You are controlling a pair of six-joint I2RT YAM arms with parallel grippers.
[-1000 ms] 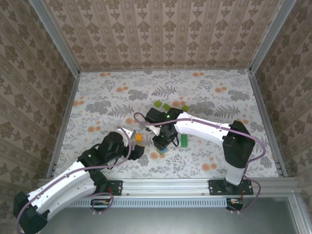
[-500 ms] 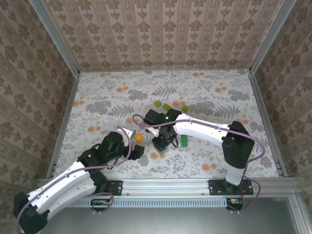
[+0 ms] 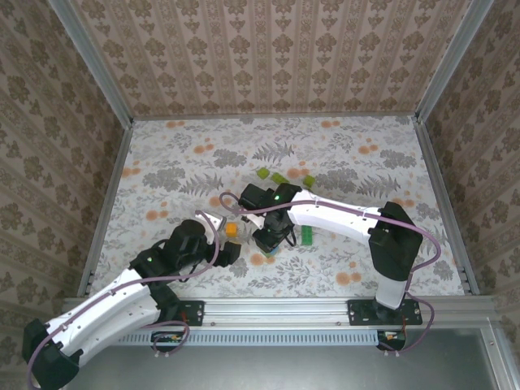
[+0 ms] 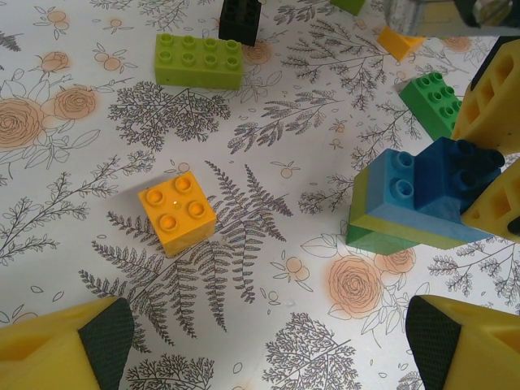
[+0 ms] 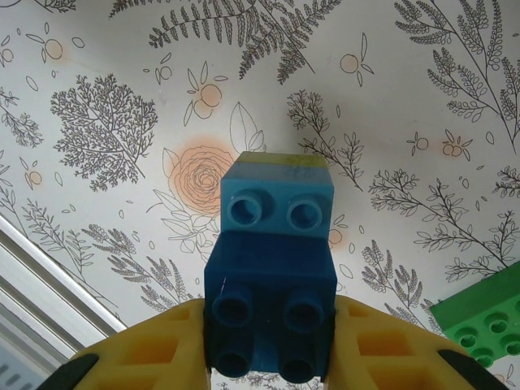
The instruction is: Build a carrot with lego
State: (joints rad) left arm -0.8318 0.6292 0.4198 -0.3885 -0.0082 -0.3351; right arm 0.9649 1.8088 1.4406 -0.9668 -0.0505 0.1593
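Note:
The lego lies loose on the floral table. An orange brick (image 4: 176,211) (image 3: 231,230) sits flat, just ahead of my left gripper (image 4: 264,349) (image 3: 223,236), which is open with nothing between its fingers. My right gripper (image 5: 268,345) (image 3: 273,234) is shut on the dark blue top brick (image 5: 268,292) of a small blue, yellow and green build (image 4: 414,203) standing on the table. A light blue brick (image 5: 276,207) sits one step lower in that build. The carrot is out of view.
A lime-green long brick (image 4: 199,60) and a black brick (image 4: 240,20) lie beyond the orange one. A dark green brick (image 4: 432,101) (image 3: 308,234) rests right of the build. Lime bricks (image 3: 278,177) sit further back. Metal rails and patterned walls enclose the table.
The right arm has barely moved, with the build still in its grip. The left arm has not moved.

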